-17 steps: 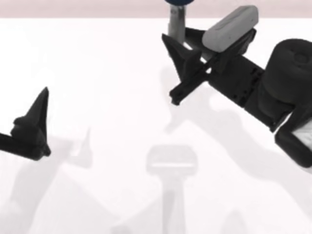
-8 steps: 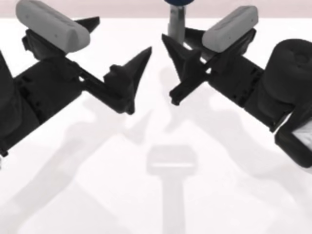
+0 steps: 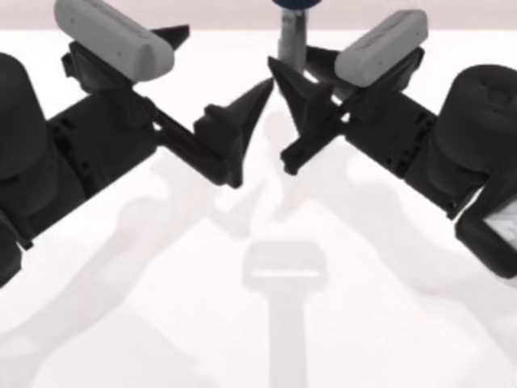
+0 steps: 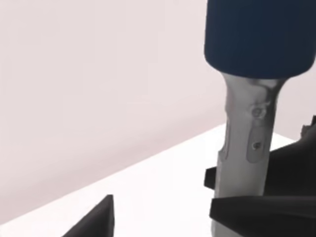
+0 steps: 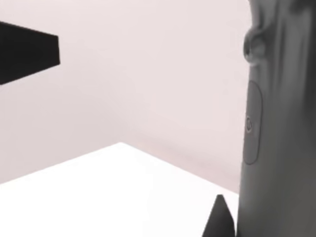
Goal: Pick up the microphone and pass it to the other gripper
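The right black two-finger gripper [image 3: 292,81] is shut on the grey handle of the small microphone with the round dark-blue head [image 3: 292,32], holding it up near the far edge of the white table [image 3: 161,323], head up. The left black gripper with pointed fingers [image 3: 222,77] is just beside it, and its fingers stand wide apart, one tip very near the right gripper's finger. In the left wrist view the microphone [image 4: 249,123] stands straight up, with a dark finger of the right gripper crossing the bottom of the handle. The microphone looks small, light and hard, and the handle looks smooth, so it might slip. I think the best place for the left gripper to take hold is the bare grey handle above the right gripper's fingers, under the blue head. The top view cuts off most of the blue head. The right wrist view shows only the handle [image 5: 276,128] up close, not the head. Where the fingers meet the handle is hard to see.
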`<state>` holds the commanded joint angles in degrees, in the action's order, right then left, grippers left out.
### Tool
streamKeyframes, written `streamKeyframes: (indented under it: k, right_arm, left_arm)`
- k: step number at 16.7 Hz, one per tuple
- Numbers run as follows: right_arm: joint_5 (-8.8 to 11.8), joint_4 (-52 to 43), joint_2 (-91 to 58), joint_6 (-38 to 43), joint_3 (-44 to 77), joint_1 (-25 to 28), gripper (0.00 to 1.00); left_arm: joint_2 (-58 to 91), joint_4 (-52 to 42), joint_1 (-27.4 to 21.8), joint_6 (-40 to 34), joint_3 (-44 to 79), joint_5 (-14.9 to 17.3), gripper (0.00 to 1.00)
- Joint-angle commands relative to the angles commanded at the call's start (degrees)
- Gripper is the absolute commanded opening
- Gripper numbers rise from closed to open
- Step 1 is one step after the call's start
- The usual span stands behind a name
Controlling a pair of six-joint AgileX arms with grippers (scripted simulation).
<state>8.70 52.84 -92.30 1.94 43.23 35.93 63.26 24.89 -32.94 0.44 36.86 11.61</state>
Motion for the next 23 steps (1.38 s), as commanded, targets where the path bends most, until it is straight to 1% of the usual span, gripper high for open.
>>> streamKeyframes:
  k: [3,8,10,15,23]
  right_arm:
    - [0.0,0.0,0.0,0.0,0.0,0.0,0.0]
    - [0.0,0.0,0.0,0.0,0.0,0.0,0.0]
    - [0.0,0.0,0.0,0.0,0.0,0.0,0.0]
    - [0.0,0.0,0.0,0.0,0.0,0.0,0.0]
    - [0.0,0.0,0.0,0.0,0.0,0.0,0.0]
  left_arm:
    - [4.11,1.34,-0.89,0.0,3.24,-0.57,1.0]
    - [19.0,5.68,-3.02,0.06,13.22,-2.48,1.0]
    - [22.85,6.78,-3.67,0.04,16.09,-3.05,1.0]
    - [24.29,7.19,-3.94,0.03,17.26,-3.3,1.0]
    - [24.29,7.19,-3.94,0.03,17.26,-3.3,0.4]
